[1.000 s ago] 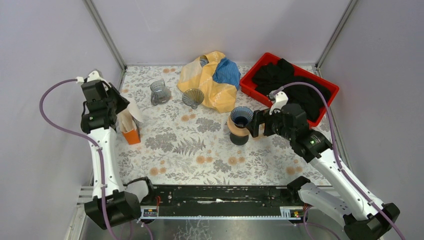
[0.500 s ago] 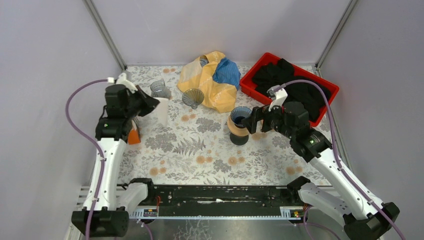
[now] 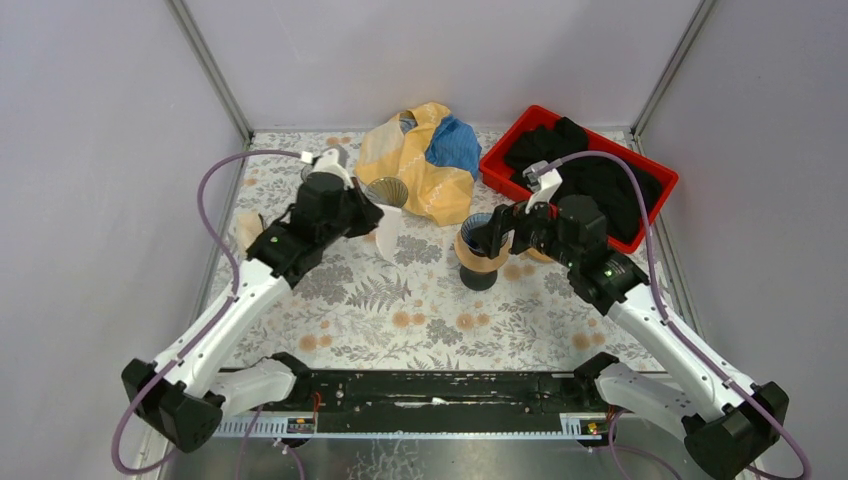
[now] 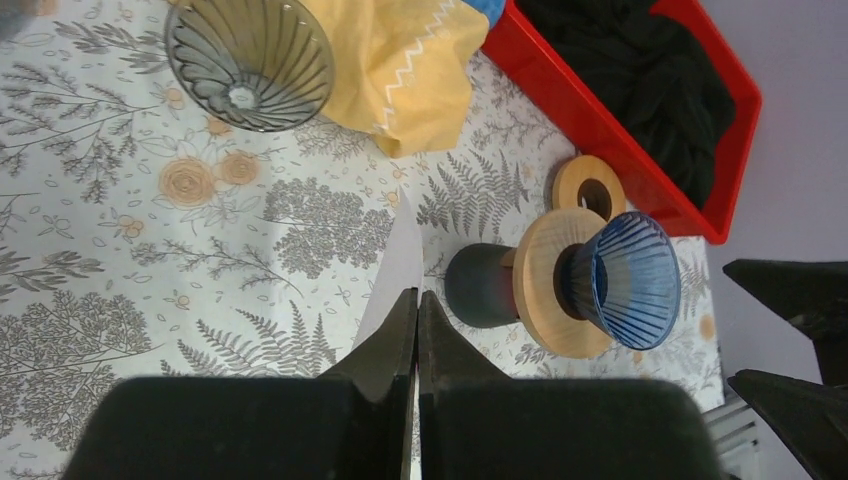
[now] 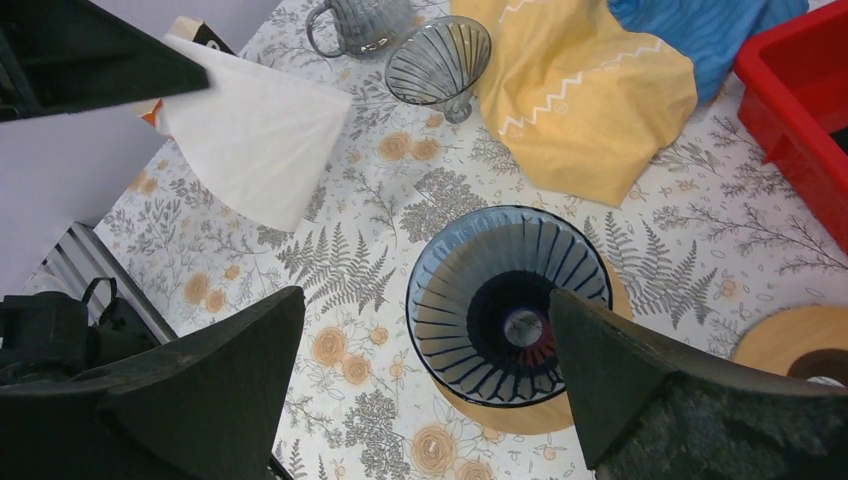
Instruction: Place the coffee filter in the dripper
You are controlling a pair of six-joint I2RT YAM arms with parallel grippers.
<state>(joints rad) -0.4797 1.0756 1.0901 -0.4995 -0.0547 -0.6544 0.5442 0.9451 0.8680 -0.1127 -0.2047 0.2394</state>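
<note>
The white paper coffee filter (image 3: pixel 388 232) hangs above the table's middle, pinched at its edge by my shut left gripper (image 3: pixel 372 214). The left wrist view shows the fingers (image 4: pixel 417 300) pressed together on the filter (image 4: pixel 402 258). The blue ribbed dripper (image 3: pixel 483 231) sits on a round wooden stand over a dark cup (image 3: pixel 478 274), right of the filter and apart from it. My right gripper (image 3: pixel 497 238) stands wide open just above the dripper (image 5: pixel 510 300), its fingers on either side and not touching it. In the right wrist view the filter (image 5: pixel 255 135) hangs at upper left.
A grey glass dripper (image 3: pixel 386 193) and a glass mug (image 5: pixel 360 20) stand at the back. Behind them lies a yellow and blue cloth (image 3: pixel 425 160). A red bin (image 3: pixel 655 180) of black cloth is at back right. A wooden ring (image 5: pixel 800 345) lies beside the stand. A filter box (image 3: pixel 247 228) is at left.
My left arm has swung from the filter box at the left to the table's middle, carrying the filter. My right gripper has shifted slightly left, over the dripper.
</note>
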